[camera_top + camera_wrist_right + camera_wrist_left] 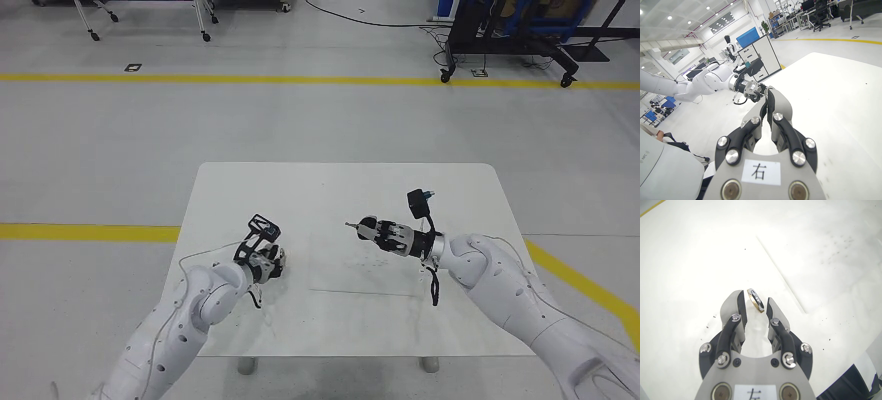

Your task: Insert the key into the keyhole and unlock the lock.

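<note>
**A:** Where is the lock, and why is it turned that way?

**B:** It sits tilted between the pads of the left gripper, over the white table, at about 9 o'clock from the table's middle. As far as I can tell, the pads stand open around it. Its chrome end face is turned outward, and I judge that leaves this end free for the other arm.

**A:** And the key?

**B:** The right gripper has its fingers pressed together. It is at roughly 3 o'clock from the left one and well apart from it. A thin dark tip pokes past the fingertips toward the lock, and I take that for the key. It is not yet lined up with the lock and is not yet inserted.

**A:** Any writing?

**B:** The left label and the right label are white, with one printed character each. The marks on the lock's chrome face are too small to tell.
</note>
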Controlling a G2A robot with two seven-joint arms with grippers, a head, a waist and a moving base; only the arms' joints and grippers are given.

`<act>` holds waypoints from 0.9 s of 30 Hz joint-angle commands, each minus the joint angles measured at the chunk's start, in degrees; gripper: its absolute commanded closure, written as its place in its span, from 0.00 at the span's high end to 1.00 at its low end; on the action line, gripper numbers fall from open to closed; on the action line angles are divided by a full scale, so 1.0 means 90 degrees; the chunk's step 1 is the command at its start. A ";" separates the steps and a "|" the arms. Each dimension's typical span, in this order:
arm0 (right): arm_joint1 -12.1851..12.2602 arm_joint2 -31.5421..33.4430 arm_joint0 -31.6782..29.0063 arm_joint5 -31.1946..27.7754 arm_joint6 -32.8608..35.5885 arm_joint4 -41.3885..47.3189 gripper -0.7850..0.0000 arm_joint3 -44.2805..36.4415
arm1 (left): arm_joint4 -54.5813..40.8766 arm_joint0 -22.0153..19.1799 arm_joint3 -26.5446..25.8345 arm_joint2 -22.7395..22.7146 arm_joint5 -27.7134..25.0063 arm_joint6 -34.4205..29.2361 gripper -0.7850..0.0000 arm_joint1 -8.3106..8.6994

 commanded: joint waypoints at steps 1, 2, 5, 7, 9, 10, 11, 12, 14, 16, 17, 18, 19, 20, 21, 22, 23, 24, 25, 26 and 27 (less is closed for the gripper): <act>0.0000 0.0000 0.0000 0.0000 0.0000 0.0000 0.00 0.0000 | 0.0031 0.0008 -0.0014 0.0003 0.0021 -0.0009 0.02 -0.0006; 0.0000 0.0000 0.0000 0.0000 0.0000 0.0000 0.00 0.0000 | 0.0034 0.0012 -0.0013 0.0000 0.0027 -0.0011 0.02 -0.0010; 0.0000 0.0000 0.0000 0.0000 0.0000 0.0000 0.00 0.0000 | 0.0041 0.0011 0.0020 -0.0009 0.0026 -0.0027 0.07 -0.0019; 0.0000 0.0000 0.0000 0.0000 0.0000 0.0000 0.00 0.0000 | 0.0037 0.0004 0.0035 -0.0029 0.0023 -0.0039 0.12 -0.0024; 0.0000 0.0000 0.0000 0.0000 0.0000 0.0000 0.00 0.0000 | 0.0039 0.0007 0.0037 -0.0043 0.0025 -0.0042 0.18 -0.0029; 0.0000 0.0000 0.0000 0.0000 0.0000 0.0000 0.00 0.0000 | 0.0042 0.0008 0.0041 -0.0047 0.0022 -0.0042 0.20 -0.0031; 0.0000 0.0000 0.0000 0.0000 0.0000 0.0000 0.00 0.0000 | 0.0045 0.0008 0.0055 -0.0049 0.0015 -0.0036 0.20 -0.0035; 0.0000 0.0000 0.0000 0.0000 0.0000 0.0000 0.00 0.0000 | 0.0049 0.0004 0.0074 -0.0045 0.0008 -0.0024 0.22 -0.0040; 0.0000 0.0000 0.0000 0.0000 0.0000 0.0000 0.00 0.0000 | 0.0074 -0.0002 0.0100 -0.0023 0.0022 -0.0016 0.24 -0.0052; 0.0000 0.0000 0.0000 0.0000 0.0000 0.0000 0.00 0.0000 | 0.0097 -0.0005 0.0090 0.0001 0.0028 0.0003 0.24 -0.0065; 0.0000 0.0000 0.0000 0.0000 0.0000 0.0000 0.00 0.0000 | 0.0104 -0.0006 0.0091 0.0008 0.0034 0.0006 0.23 -0.0070; 0.0000 0.0000 0.0000 0.0000 0.0000 0.0000 0.00 0.0000 | 0.0118 -0.0009 0.0090 0.0016 0.0030 0.0005 0.23 -0.0075; 0.0000 0.0000 0.0000 0.0000 0.0000 0.0000 0.00 0.0000 | 0.0127 -0.0011 0.0094 0.0020 0.0029 0.0006 0.23 -0.0079; 0.0000 0.0000 0.0000 0.0000 0.0000 0.0000 0.00 0.0000 | 0.0130 -0.0014 0.0099 0.0023 0.0031 0.0007 0.23 -0.0084; 0.0000 0.0000 0.0000 0.0000 0.0000 0.0000 0.00 0.0000 | 0.0127 -0.0018 0.0104 0.0029 0.0017 0.0014 0.22 -0.0089; 0.0000 0.0000 0.0000 0.0000 0.0000 0.0000 0.00 0.0000 | 0.0149 -0.0027 0.0121 0.0032 0.0021 0.0021 0.20 -0.0094; 0.0000 0.0000 0.0000 0.0000 0.0000 0.0000 0.00 0.0000 | 0.0211 -0.0034 0.0126 0.0049 0.0019 0.0026 0.15 -0.0098; 0.0000 0.0000 0.0000 0.0000 0.0000 0.0000 0.00 0.0000 | 0.0231 -0.0032 0.0126 0.0060 0.0014 0.0046 0.00 -0.0103; 0.0000 0.0000 0.0000 0.0000 0.0000 0.0000 0.00 0.0000 | 0.0254 -0.0028 0.0120 0.0065 0.0017 0.0074 0.00 -0.0108; 0.0000 0.0000 0.0000 0.0000 0.0000 0.0000 0.00 0.0000 | 0.0295 -0.0023 0.0118 0.0069 0.0025 0.0087 0.00 -0.0110; 0.0000 0.0000 0.0000 0.0000 0.0000 0.0000 0.00 0.0000 | 0.0318 -0.0016 0.0112 0.0072 0.0035 0.0093 0.00 -0.0114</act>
